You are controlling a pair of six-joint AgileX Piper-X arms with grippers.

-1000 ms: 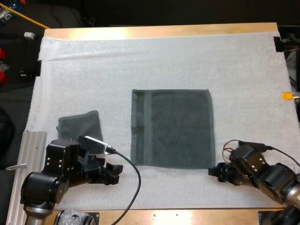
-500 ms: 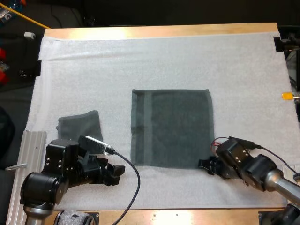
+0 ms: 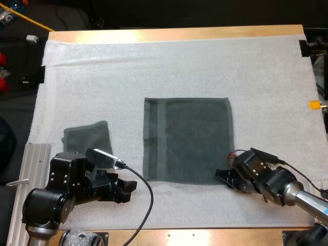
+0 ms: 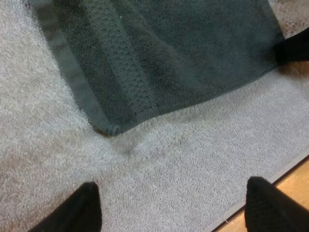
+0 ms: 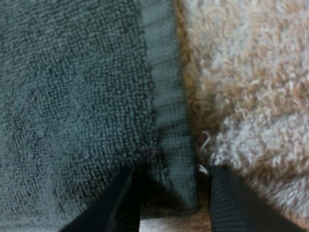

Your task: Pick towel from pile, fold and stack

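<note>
Right wrist view: right gripper [image 5: 171, 193] fingers stood apart, straddling towel [image 5: 72, 96] at near right corner, not clamped. Left gripper [image 4: 174, 203] spread wide, short of left corner.

The flat towel [image 3: 188, 139] is dark grey-green with a honeycomb-woven band; the mat [image 3: 179, 66] is white, the counter [image 3: 174, 34] light wood.

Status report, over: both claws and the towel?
Left claw open, beside flat towel, near-left corner. Right claw open, straddling near-right corner. Towel unfolded; nothing in the way.
</note>
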